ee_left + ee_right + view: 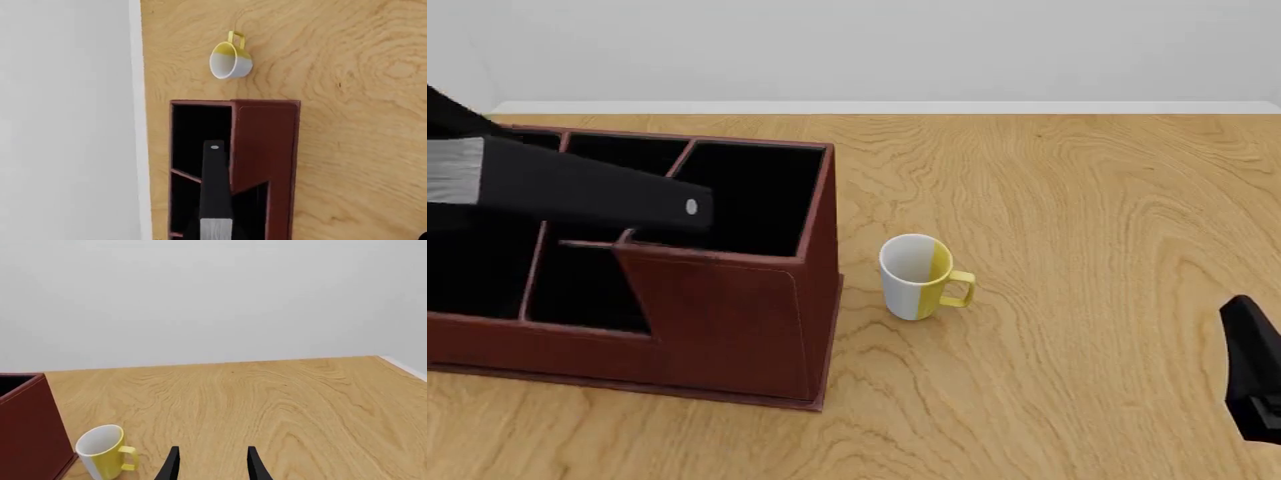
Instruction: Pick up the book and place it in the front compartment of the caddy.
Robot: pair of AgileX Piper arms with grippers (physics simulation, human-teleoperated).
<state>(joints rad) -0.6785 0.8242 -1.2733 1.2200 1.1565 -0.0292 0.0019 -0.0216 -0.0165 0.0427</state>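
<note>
The book (pixel 574 185), black with a pale grey band on its spine, hangs tilted over the open top of the dark red-brown caddy (pixel 734 320). Its free end is above the inner dividers. In the left wrist view the book (pixel 215 185) runs straight out from the camera over the caddy's (pixel 263 145) black compartments. It covers my left gripper's fingers, which are shut on it; only a black part of that arm (pixel 451 118) shows at the far left. My right gripper (pixel 212 465) is open and holds nothing, low at the table's right side (pixel 1254 385).
A white and yellow mug (pixel 914 278) stands upright on the wooden table just right of the caddy, its handle pointing right. It also shows as the mug (pixel 230 60) and the mug (pixel 103 450). The table's far edge meets a pale wall.
</note>
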